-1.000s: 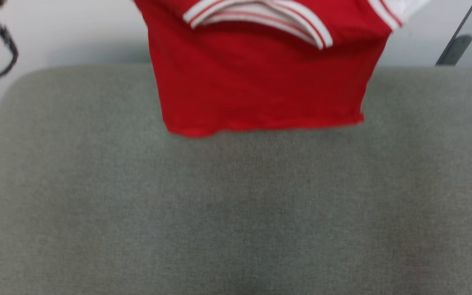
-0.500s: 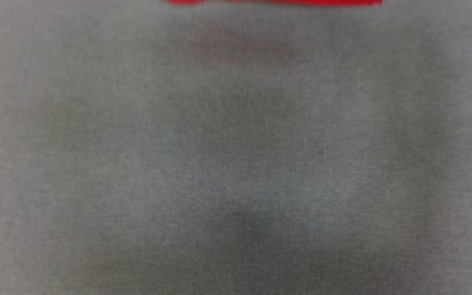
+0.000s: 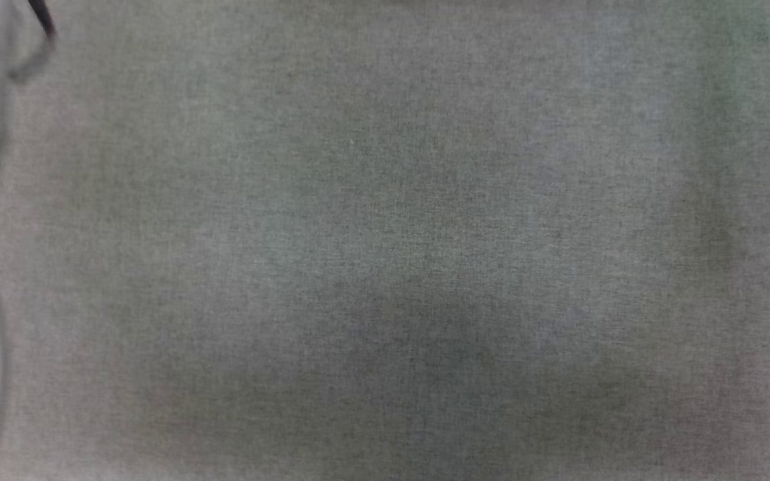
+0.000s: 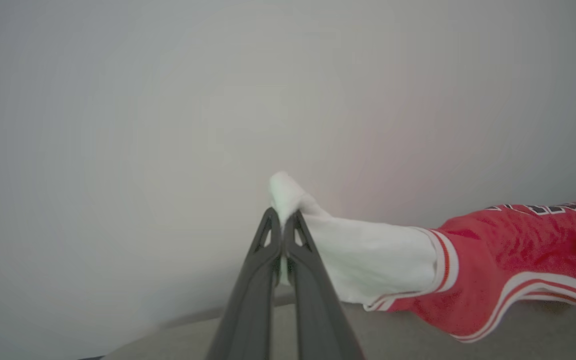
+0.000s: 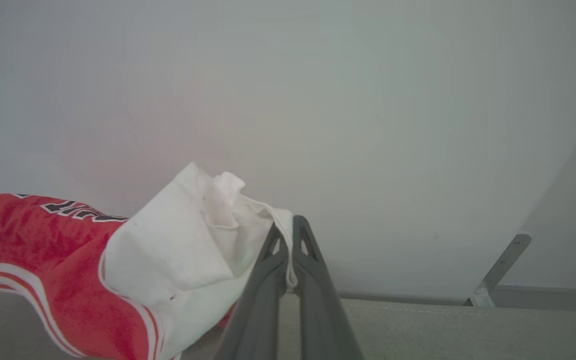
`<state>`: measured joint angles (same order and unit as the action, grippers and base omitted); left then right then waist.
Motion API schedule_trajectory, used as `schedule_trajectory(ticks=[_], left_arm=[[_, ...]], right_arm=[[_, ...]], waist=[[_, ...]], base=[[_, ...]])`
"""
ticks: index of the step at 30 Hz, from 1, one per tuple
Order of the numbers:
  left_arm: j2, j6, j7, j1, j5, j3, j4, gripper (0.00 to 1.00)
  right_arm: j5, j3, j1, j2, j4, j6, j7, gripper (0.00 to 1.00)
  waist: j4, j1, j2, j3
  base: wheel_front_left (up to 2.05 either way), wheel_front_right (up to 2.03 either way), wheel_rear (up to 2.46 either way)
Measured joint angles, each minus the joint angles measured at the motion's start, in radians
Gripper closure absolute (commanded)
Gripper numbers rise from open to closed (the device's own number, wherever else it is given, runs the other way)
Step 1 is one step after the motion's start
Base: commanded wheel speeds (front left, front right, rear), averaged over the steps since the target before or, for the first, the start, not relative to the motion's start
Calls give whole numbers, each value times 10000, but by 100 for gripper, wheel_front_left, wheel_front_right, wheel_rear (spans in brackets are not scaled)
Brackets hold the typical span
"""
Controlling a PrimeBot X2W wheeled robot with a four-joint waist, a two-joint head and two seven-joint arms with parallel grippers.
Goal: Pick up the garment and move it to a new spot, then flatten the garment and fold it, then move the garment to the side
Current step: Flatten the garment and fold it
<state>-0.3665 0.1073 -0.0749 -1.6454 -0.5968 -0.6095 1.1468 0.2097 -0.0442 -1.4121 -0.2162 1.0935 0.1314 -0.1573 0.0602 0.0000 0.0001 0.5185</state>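
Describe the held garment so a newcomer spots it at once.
Before the pale wall, above the grey padded surface, the garment hangs between the left gripper and right gripper, each shut on a white sleeve. It is red, with striped trim and black lettering.

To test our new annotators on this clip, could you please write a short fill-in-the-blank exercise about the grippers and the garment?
1. The left gripper pinches a ____ sleeve of the garment.
2. The right gripper is ____ on the other sleeve.
3. The garment's body is ____, with black letters across it.

Missing words: white; shut; red.
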Motion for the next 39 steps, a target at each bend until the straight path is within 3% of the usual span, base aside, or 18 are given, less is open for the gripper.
schedule_trajectory(ticks=[6, 11, 19, 24, 31, 39], left_arm=[[196, 173, 982, 1332, -441, -251, 510, 100], [-8, 205, 1549, 2685, -899, -621, 63, 100], [-1081, 219, 2525, 4994, -1747, -1147, -1634, 100], [-1839, 102, 3028, 6563, -2301, -1011, -2884, 100], [-3099, -1112, 3929, 9091, -3124, -681, -6019, 100], [-4995, -3737, 4909, 12277, -4050, -113, -10797, 100]], right_arm=[[1802, -698, 1037, 100, -4, 0, 1292, 100], [3281, -1547, 2382, -431, -1080, 0, 2466, 100], [5106, -2497, 4988, -1906, -3237, 0, 4777, 100], [5916, -2489, 6494, -2479, -4399, 0, 5946, 100], [6464, -1964, 8385, -3062, -5869, 0, 7340, 100], [6683, -1007, 10701, -3361, -7781, 0, 8859, 100]], waist=[[10, 1, 0, -436], [-22, 0, 0, -964], [-37, 0, 0, -1927], [-64, 0, 0, -2488], [-21, 0, 0, -3098], [156, 0, 0, -3416]], base=[[0, 0, 0], [0, 0, 0], [0, 0, 0], [0, 0, 0], [0, 0, 0], [0, 0, 0]])
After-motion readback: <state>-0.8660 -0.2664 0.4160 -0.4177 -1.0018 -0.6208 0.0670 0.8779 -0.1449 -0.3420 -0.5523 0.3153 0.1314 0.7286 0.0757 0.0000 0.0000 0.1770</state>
